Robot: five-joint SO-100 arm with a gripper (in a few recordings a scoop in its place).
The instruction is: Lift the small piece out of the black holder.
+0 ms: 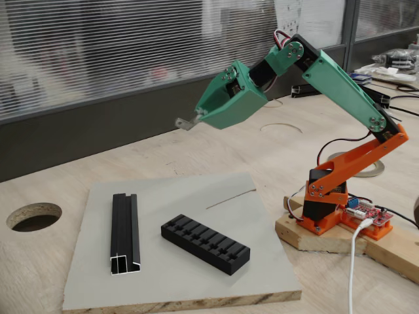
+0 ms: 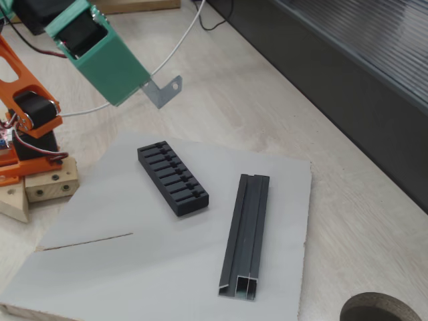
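My green gripper (image 1: 198,117) hangs high in the air, shut on the small piece (image 1: 186,122), a thin grey metal bracket with a small hole that sticks out of its tip. In both fixed views the bracket (image 2: 164,91) and the gripper (image 2: 144,84) are well above the table and apart from the black holder. The black holder (image 1: 206,243), a low slotted block, lies on the grey board (image 1: 163,278) below and in front of the gripper. Its slots (image 2: 172,178) look empty.
A long black channel rail (image 1: 124,232) with silvery ends lies on the board beside the holder (image 2: 245,234). The orange arm base (image 1: 330,203) stands on a wooden block off the board's edge. A round hole (image 1: 34,216) is cut in the table. A dark wall runs behind.
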